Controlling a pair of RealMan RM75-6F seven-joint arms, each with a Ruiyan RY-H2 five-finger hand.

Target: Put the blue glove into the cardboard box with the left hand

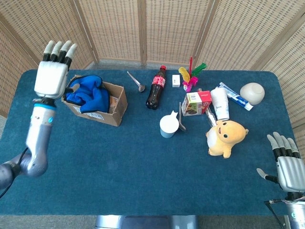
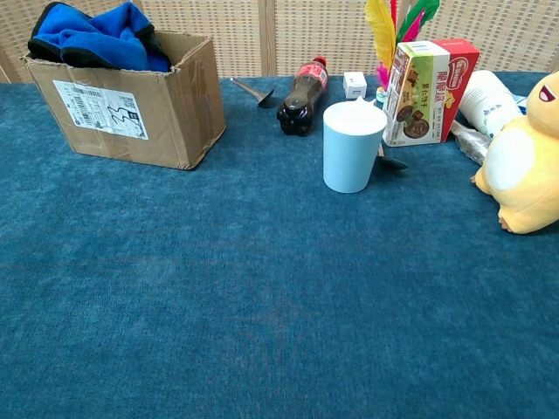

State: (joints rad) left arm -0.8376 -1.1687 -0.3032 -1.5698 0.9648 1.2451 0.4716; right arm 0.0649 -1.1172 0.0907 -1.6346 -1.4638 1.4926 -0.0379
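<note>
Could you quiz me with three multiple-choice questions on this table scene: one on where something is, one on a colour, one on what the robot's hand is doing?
1. Where is the blue glove?
A. in the cardboard box
B. beside the cola bottle
C. under the yellow plush toy

2. What colour is the cup in front of the biscuit box?
A. red
B. light blue
C. green

3. What is the left hand doing?
A. gripping the glove
B. pressing on the box
C. raised, fingers straight, holding nothing

Answers: 1 A, the glove covers most of the box's open top. 2 B, the chest view shows it pale blue. 3 C, the hand is left of the box, clear of the glove.
</note>
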